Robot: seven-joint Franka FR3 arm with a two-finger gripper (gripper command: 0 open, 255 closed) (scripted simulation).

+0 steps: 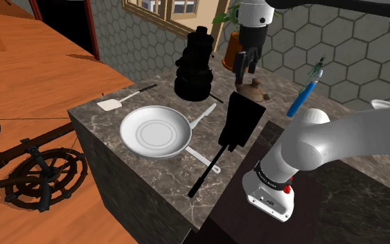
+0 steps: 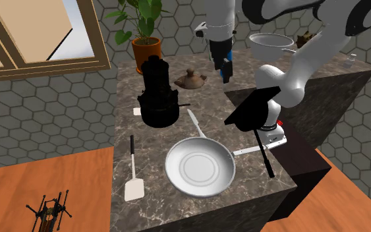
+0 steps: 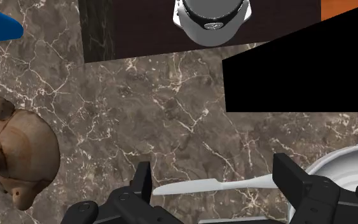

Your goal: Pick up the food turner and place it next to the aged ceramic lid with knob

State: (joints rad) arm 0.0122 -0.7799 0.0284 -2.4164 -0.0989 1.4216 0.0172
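hovering pincer [image 3: 213, 168], veined marble [image 3: 171, 108], knobbed brown lid [image 3: 18, 153]

Kitchen — marble counter [image 2: 126, 122], frying pan [image 2: 199, 167], hexagon tiles [image 2: 58, 112]

**Arm arched high, gripper pointing down and open**

The white arm [image 1: 339, 138] rises from its base [image 1: 273, 188] at the shoulder view's lower right, bends at a thick elbow and runs right, out of the frame. Its wrist [image 1: 255, 15] comes down almost straight, and the black gripper [image 1: 246, 68] hangs below it, pointing downward. The second exterior view shows the same pose, with the gripper [image 2: 224, 74] under an upright white forearm [image 2: 220, 13]. In the wrist view the two fingers [image 3: 142, 184] stand well apart, clasping nothing.
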